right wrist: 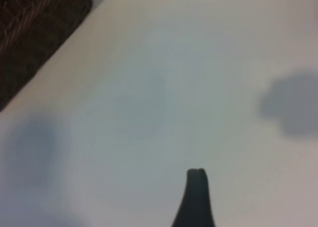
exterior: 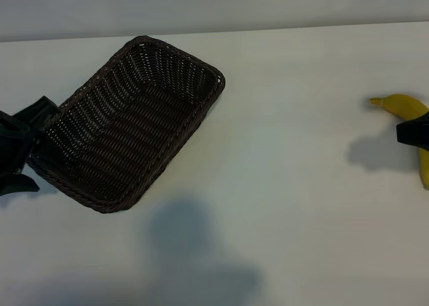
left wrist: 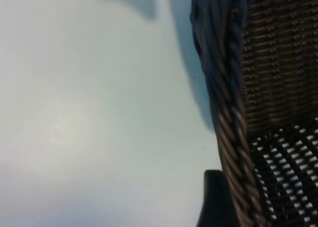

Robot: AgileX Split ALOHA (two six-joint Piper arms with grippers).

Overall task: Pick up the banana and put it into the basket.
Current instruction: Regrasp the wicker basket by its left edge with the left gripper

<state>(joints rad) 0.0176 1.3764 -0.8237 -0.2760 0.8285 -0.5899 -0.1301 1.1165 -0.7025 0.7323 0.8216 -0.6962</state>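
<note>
Banana [exterior: 402, 106] lies at the bench's right edge; I hold right gripper [exterior: 414, 133] over it, jaws wide, nothing held.

The basket [exterior: 127, 128] at the left of the exterior frame is dark brown woven wicker with a braided rim. The banana [exterior: 405, 106] at the right edge is bright yellow. The table [exterior: 301, 205] is plain white with soft grey shadows.

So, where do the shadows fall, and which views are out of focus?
Exterior view: sharp, soft shadows on the table, one beside the banana. Left wrist view: the basket rim is blurred. Right wrist view: wholly soft, grey shadow patches.
</note>
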